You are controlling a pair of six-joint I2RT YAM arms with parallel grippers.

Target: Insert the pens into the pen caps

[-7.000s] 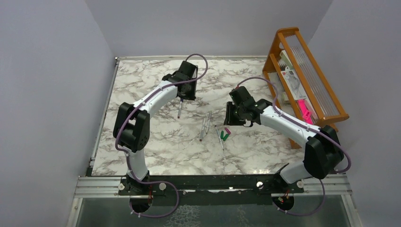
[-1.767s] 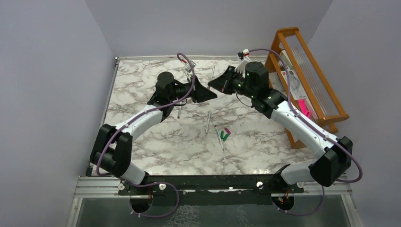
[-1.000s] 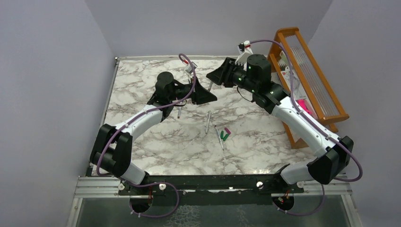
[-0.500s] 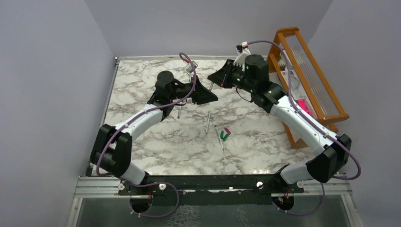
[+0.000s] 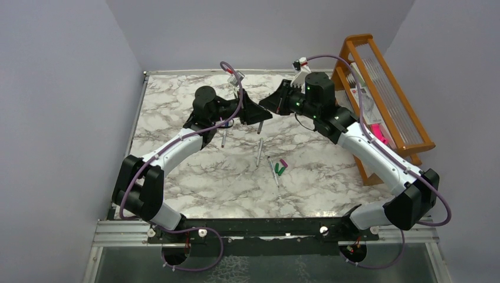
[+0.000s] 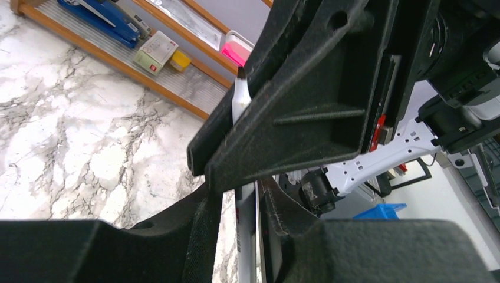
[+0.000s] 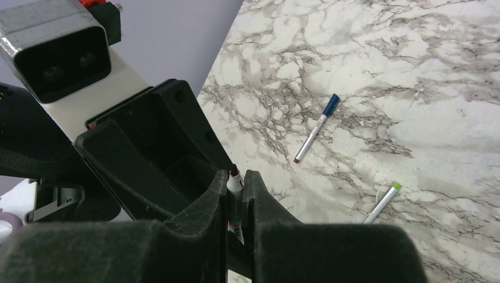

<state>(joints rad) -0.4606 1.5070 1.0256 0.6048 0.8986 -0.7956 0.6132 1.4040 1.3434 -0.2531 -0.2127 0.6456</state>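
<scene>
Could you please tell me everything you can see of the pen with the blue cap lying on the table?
The pen is a thin, pale grey stick, seemingly plastic, with a dark blue cap on one end and a small red tip at the other. It lies flat and slanted on the marble table, and nothing touches it.

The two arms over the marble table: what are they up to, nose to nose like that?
They meet in the air above the table. The left gripper and the right gripper both seem closed on one grey pen, as if passing it across. Two bare pens lie on the table near a magenta cap and two green caps, none yet fitted. A fourth pen already wears a blue cap.
</scene>
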